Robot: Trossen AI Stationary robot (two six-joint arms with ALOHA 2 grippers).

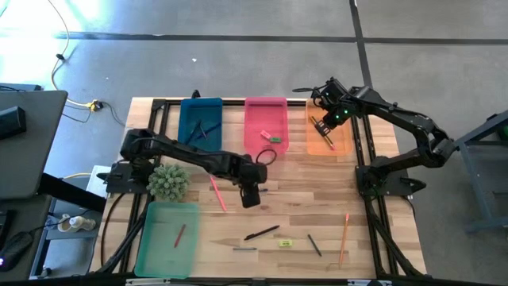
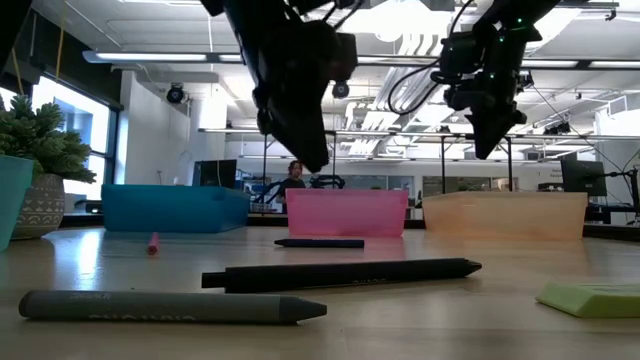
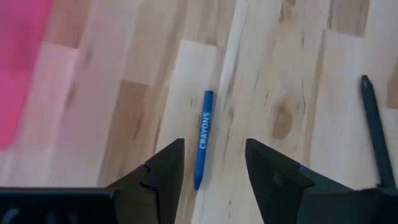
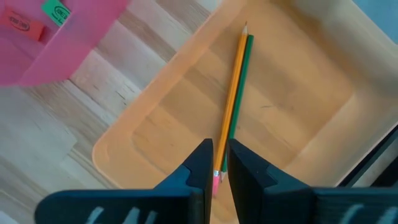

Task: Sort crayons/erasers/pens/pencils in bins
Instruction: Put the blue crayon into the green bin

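Pale wooden tabletop [image 1: 317,171], sorting partly done.
Two pencils [image 4: 236,93] in orange translucent bin [image 1: 341,141] at 1 o'clock beneath nearly clenched, empty right gripper [image 1: 323,127]; left gripper [image 3: 214,165] released, poised over blue crayon [image 3: 203,138] at centre. Pens, eraser, pencil left near 6 o'clock.

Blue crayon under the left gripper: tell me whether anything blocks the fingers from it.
Nothing visible does. The left gripper hangs open above the blue crayon, which lies alone on bare table in line with the gap between the fingers. The nearest thing, a dark pen, lies well off to one side.
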